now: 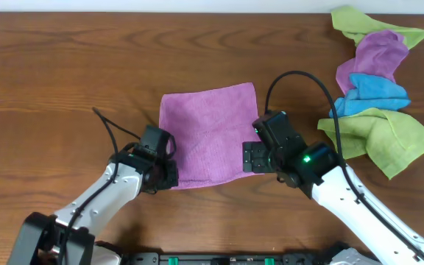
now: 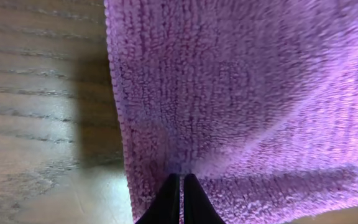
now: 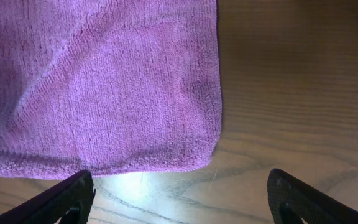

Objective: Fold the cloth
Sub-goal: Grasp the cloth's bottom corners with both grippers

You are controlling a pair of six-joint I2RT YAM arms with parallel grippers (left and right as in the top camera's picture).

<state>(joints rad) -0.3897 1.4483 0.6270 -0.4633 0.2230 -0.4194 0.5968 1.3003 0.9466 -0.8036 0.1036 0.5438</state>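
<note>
Your purple cloth (image 1: 208,136) lies spread on the desk (image 1: 65,73), between the two end effectors. The left end effector (image 2: 180,182) is pinched tight on the cloth's edge by its near-left corner. The right end effector (image 3: 180,190) gapes wide and holds nothing, with the cloth's near-right corner just ahead of its fingers.

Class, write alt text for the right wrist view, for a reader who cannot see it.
A purple cloth lies flat on a wooden table, its corner just ahead of the right gripper, whose jaws stand wide open.
</note>
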